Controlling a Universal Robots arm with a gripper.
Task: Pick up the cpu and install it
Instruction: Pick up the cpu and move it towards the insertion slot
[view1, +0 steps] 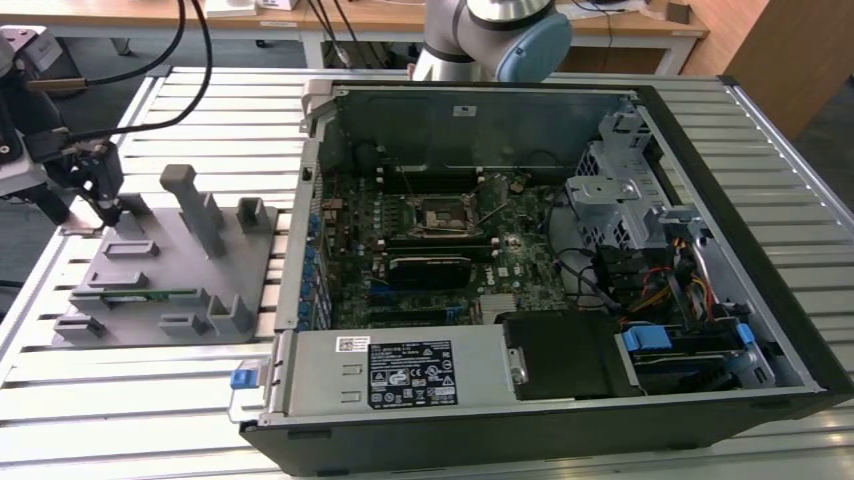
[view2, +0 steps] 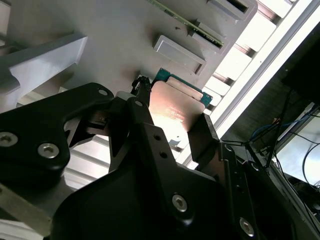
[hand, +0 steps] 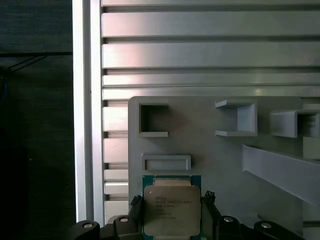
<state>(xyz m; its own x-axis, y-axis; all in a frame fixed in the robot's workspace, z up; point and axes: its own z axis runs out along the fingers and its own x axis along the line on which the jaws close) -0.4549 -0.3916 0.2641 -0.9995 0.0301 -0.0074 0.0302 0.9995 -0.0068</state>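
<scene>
Here, at the exterior view's left, the gripper (view1: 107, 208) hangs low at the far left corner of the grey fixture plate (view1: 158, 262), which lies on the slatted metal table (view1: 134, 400). In both wrist views the cpu (hand: 171, 210) sits between the two black fingers (hand: 134, 204). One finger is against each of two opposite edges, so I judge that they pinch the chip by its sides. Its silver top faces up, with the thin green rim around it, and it is just beside a small rectangular frame (hand: 166, 162) moulded in the plate. Whether the chip rests on the plate or is already a little above it, I cannot tell.

A bit further right on the plate, a long green memory stick (view1: 150, 295) stands in its own slot, apart from the gripper. Further right again is the open computer case (view1: 747, 150), with the motherboard socket (view1: 441, 215) about in the middle of the board, well apart from the cpu.

In my judgement the step in hand is the picking up, and the installing is not yet begun. The grasp is only on thin edges, so any lift calls for a straight, level rise, without tilt. The chip must also keep its orientation, because the socket accepts it in only one way.
</scene>
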